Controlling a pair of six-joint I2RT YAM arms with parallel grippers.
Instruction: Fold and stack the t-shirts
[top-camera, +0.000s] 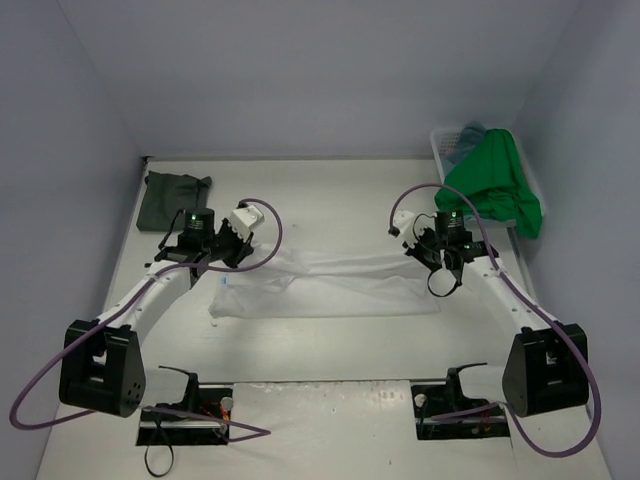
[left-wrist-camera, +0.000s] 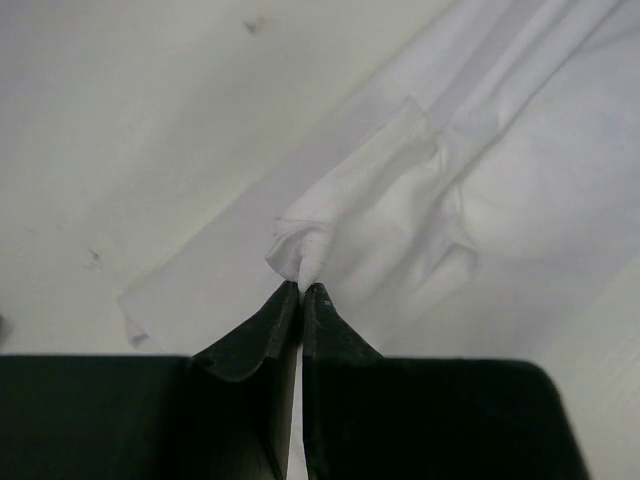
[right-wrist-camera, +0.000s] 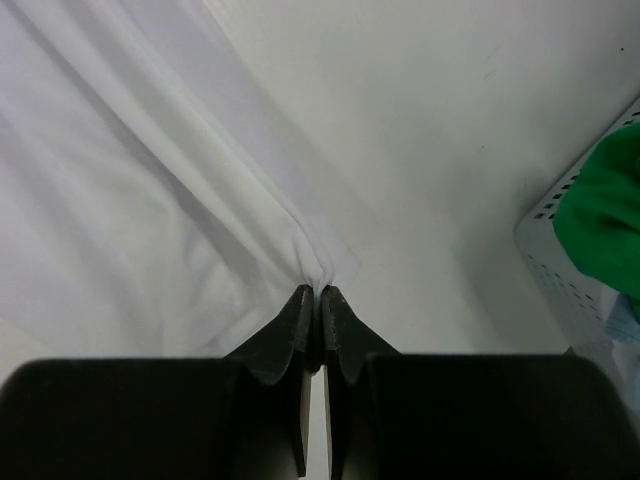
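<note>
While the white t-shirt (top-camera: 330, 285) lay stretched in a long band across the desk (top-camera: 330, 200), the overhead view showed the left gripper (top-camera: 228, 262) and right gripper (top-camera: 440, 285) at its opposite ends, a dark grey-green t-shirt (top-camera: 172, 198) lying far left and a bright green t-shirt (top-camera: 492, 185) draped over the white basket (top-camera: 440, 148) far right. From the left wrist, closed jaws pinched a bunched fold of white cloth. From the right wrist, closed jaws nipped a gathered pleat, the white basket nearby.

No text, label, brand, number or sign can be read; none is made out on the white cloth t-shirt (top-camera: 330, 285) or the white plastic lattice basket (top-camera: 440, 150).
</note>
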